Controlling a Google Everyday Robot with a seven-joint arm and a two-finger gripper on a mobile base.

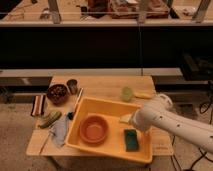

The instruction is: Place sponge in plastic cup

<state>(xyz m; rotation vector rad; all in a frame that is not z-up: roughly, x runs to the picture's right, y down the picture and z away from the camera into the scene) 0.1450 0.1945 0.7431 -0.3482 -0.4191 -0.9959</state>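
Observation:
The green sponge (131, 139) lies flat in the right part of the yellow bin (102, 104), beside an orange bowl (93, 128). The pale green plastic cup (127, 93) stands upright on the wooden table just behind the bin's far right edge. My gripper (125, 119), at the end of the white arm, hangs over the bin's right half. It is just above and behind the sponge and in front of the cup. It holds nothing that I can see.
A dark bowl (57, 92) and a metal can (72, 85) stand at the table's left back. A striped packet (38, 105), a green object (51, 118) and a blue cloth (60, 132) lie left of the bin. A yellowish item (143, 95) lies right of the cup.

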